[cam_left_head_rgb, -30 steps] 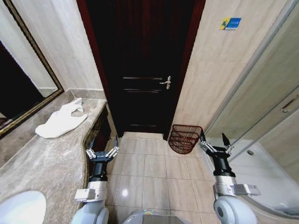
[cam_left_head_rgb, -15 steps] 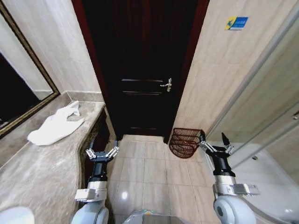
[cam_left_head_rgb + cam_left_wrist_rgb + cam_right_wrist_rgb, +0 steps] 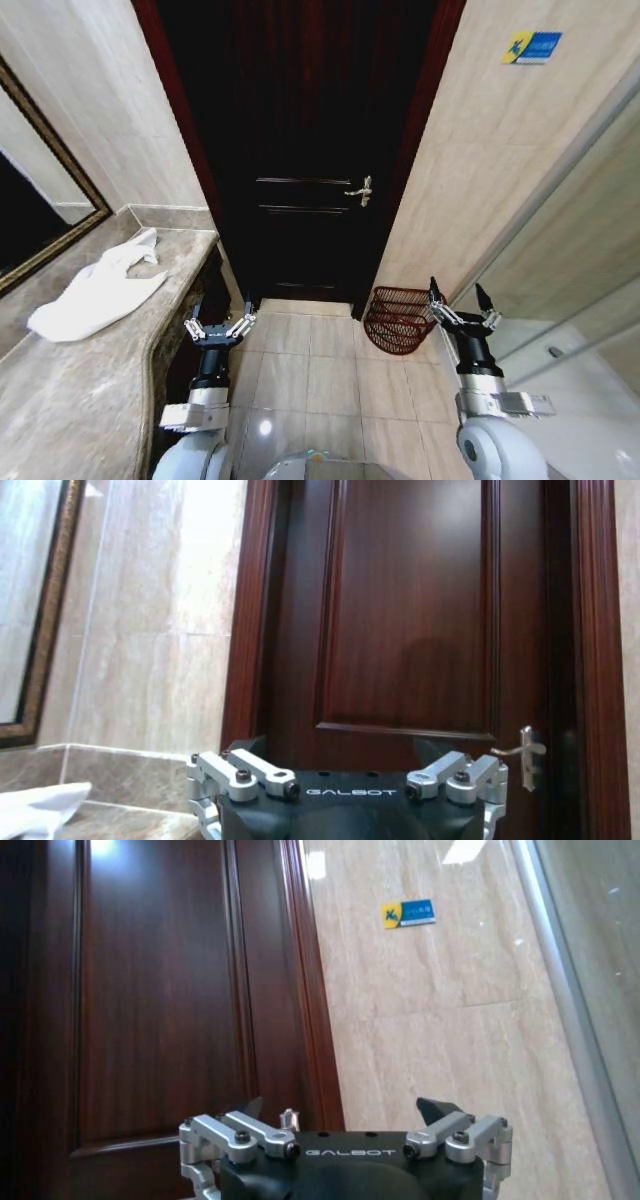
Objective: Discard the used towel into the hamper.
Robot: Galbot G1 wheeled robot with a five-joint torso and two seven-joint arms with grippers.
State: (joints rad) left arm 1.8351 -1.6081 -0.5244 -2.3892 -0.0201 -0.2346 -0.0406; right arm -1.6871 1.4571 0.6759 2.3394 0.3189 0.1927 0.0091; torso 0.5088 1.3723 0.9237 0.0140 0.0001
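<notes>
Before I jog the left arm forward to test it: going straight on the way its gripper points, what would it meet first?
Probably the dark wooden door. The open left gripper faces its panel with nothing between, though depth is hard to judge.

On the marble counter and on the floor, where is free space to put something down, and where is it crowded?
The counter is bare nearer the robot than the white towel. The floor tiles are open from the dark door back toward the robot. It is tighter by the hamper against the wall, beside the open right gripper. The open left gripper hangs beside the counter's edge.
</notes>
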